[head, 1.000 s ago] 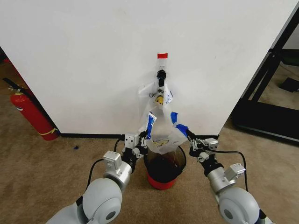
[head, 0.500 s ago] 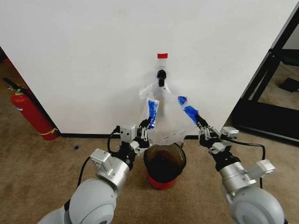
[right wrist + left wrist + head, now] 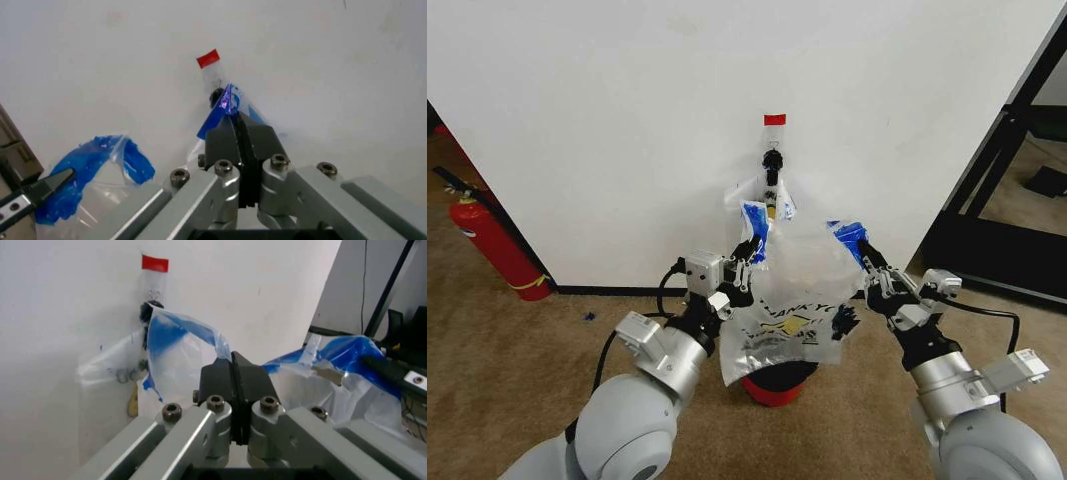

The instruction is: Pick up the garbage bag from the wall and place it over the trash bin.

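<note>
The garbage bag [image 3: 799,290] is stretched between my two grippers in front of the wall [image 3: 607,120], with its yellow face and black print showing low down. My left gripper [image 3: 749,250] is shut on one blue handle [image 3: 167,335]. My right gripper [image 3: 864,250] is shut on the other blue handle [image 3: 224,104]. The bag's body hangs in front of the trash bin [image 3: 777,384] and hides its mouth, so just the red base shows. More bags [image 3: 765,200] hang from the black hook [image 3: 772,160] under the red tape [image 3: 774,119].
A red fire extinguisher [image 3: 489,242] leans at the wall on the left. A black frame [image 3: 1012,140] stands on the right. Brown carpet [image 3: 517,350] spreads around the bin.
Both grippers rose from bin-rim height and spread apart with the bag's handles. The bag opened out and now drapes down in front of the bin's mouth.
</note>
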### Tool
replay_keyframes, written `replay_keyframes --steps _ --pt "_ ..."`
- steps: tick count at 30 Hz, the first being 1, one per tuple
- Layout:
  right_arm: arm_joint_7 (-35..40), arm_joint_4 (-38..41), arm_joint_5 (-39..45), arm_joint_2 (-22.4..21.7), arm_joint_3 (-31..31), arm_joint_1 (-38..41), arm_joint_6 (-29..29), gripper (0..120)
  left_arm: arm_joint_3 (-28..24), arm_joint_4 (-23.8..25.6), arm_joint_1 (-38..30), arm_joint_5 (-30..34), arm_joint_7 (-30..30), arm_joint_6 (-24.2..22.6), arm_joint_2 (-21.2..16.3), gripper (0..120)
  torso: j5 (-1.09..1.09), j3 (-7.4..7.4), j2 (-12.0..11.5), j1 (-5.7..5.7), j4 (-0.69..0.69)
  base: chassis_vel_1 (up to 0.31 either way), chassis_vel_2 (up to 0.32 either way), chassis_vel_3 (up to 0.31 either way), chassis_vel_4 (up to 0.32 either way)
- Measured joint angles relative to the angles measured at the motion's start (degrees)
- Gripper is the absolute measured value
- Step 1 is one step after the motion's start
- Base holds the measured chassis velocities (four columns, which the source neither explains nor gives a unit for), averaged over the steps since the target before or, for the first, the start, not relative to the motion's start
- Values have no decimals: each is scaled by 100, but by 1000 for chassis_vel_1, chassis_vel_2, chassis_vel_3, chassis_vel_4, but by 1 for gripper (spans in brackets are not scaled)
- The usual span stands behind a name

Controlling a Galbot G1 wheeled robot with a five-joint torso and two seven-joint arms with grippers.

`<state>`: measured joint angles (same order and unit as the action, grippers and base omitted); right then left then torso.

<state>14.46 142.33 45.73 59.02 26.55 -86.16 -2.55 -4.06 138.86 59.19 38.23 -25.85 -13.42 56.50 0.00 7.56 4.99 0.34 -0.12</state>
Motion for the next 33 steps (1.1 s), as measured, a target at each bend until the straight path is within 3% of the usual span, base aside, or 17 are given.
replay_keyframes --steps 13,20,27,33 --pt "73 -227 189 102 -102 295 55 0 -258 -399 -252 -104 -19 84 281 0 1 0 -1 0 -1 0 0 0 0" --pt "-170 -804 -241 663 -886 608 256 0 13 -945 202 -317 43 523 651 0 -2 0 -1 0 0 0 0 0 0" --pt "-491 -1438 -758 1044 -1115 474 523 0 288 -1260 1038 -594 163 1084 807 0 0 0 -1 0 0 0 0 0 0" --pt "-544 -1880 -1059 1067 -1120 232 747 0 366 -1475 1752 -988 206 1412 906 0 -1 -1 0 0 0 0 0 0 0"
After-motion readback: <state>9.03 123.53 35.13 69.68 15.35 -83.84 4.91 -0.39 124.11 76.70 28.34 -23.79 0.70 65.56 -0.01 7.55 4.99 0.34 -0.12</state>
